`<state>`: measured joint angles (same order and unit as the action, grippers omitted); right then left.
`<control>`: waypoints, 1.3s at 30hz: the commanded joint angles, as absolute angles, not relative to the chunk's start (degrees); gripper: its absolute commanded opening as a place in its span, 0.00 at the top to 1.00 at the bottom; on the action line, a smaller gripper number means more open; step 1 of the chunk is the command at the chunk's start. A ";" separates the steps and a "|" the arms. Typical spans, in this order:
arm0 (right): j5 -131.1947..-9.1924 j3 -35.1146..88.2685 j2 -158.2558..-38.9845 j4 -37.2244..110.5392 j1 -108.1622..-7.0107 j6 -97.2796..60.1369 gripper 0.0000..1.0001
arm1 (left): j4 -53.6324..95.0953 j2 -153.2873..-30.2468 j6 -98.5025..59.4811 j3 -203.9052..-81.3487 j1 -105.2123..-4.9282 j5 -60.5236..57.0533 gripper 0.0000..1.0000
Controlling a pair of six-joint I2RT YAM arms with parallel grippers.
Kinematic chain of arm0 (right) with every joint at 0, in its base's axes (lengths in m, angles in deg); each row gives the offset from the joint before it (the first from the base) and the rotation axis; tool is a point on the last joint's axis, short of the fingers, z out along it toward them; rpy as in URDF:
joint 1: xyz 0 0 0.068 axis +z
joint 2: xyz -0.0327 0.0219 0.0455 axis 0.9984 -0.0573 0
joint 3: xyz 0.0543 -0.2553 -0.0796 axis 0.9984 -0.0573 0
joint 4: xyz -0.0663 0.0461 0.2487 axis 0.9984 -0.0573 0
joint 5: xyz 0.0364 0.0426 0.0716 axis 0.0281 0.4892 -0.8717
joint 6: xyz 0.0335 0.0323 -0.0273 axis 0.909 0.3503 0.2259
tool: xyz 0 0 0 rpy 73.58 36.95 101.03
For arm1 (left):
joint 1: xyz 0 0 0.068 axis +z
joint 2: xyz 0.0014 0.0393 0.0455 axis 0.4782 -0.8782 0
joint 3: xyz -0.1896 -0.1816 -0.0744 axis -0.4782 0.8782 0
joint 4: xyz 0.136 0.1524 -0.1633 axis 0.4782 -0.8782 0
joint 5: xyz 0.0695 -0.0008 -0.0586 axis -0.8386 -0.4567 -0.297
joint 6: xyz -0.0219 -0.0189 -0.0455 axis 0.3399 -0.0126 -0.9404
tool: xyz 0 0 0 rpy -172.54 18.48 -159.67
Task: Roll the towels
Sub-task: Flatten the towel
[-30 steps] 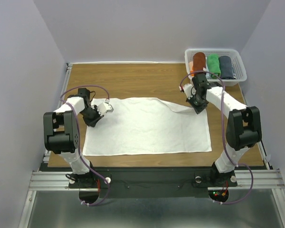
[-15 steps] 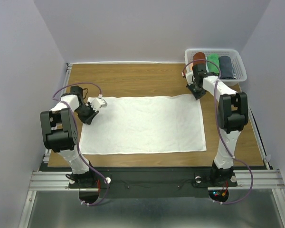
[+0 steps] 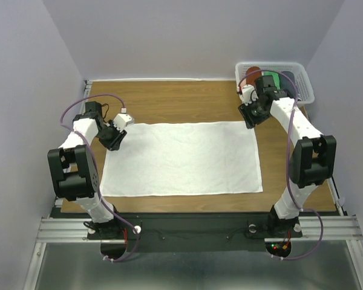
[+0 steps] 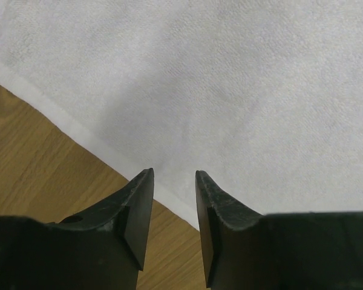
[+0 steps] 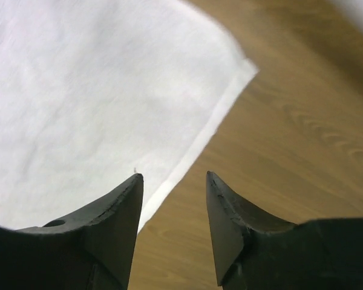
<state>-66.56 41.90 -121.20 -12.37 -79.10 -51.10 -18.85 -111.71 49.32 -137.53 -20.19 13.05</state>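
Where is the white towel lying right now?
Top view: the white towel lies flat on the table, its far corners beside the left gripper and the right gripper.

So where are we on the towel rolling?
Done: white towel spread flat on the table. In hand: nothing; left gripper and right gripper hang open over its far corners. Left: the roll itself, not yet started.

Plain white towel (image 3: 181, 158), brown wood-grain table (image 3: 169, 99), white basket (image 3: 307, 90)
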 commanded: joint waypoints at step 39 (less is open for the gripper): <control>-74.86 24.34 -117.82 -20.94 -78.10 -52.46 0.63 | -19.43 -105.92 45.15 -131.29 -19.78 6.79 0.93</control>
<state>-74.37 28.79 -117.37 -19.56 -78.37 -51.14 -16.16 -105.07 40.86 -135.51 -20.25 8.55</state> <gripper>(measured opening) 0.405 0.098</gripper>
